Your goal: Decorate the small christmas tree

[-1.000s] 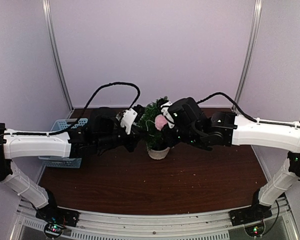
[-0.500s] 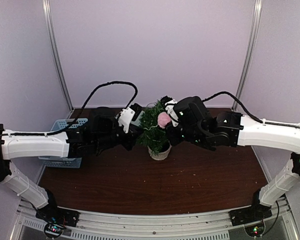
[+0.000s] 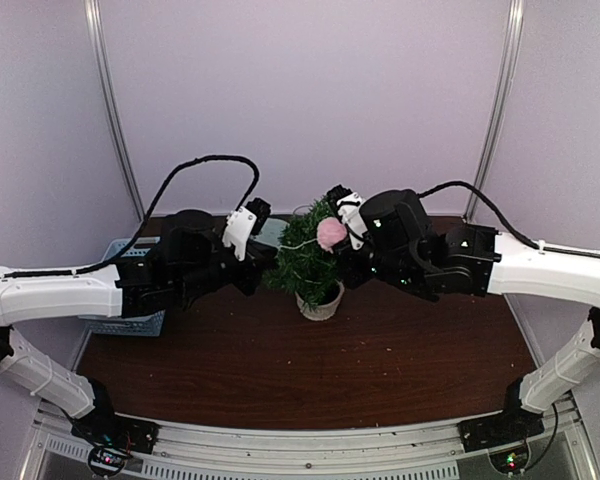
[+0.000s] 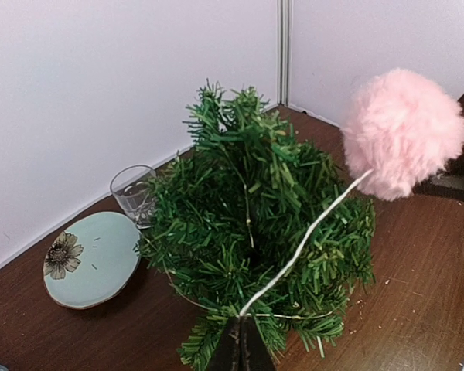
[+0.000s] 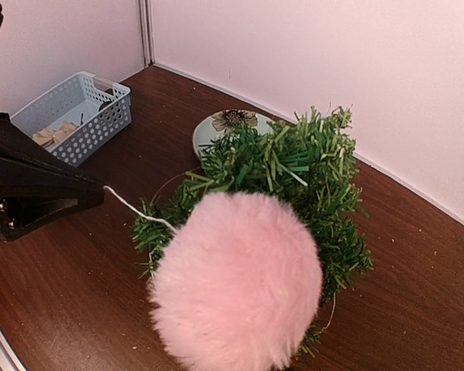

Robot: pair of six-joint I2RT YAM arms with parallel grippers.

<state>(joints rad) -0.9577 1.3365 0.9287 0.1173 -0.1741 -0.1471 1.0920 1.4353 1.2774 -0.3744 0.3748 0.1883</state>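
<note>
Currently: my left gripper clenched on white string; my right gripper clamped on pink pom-pom, fingers hidden behind fluff. String spans small christmas tree, upright in pot, centre of table. Risk: taut string snags branches, tips tree; thin string slips from left pinch.

The tree has stiff, bristly green plastic needles. The pompom is soft pink fluff on a thin white string. The bench is dark wood grain with a slight sheen. The cup is clear glass. The plate has a glossy pale blue glaze. The basket is perforated blue plastic.
</note>
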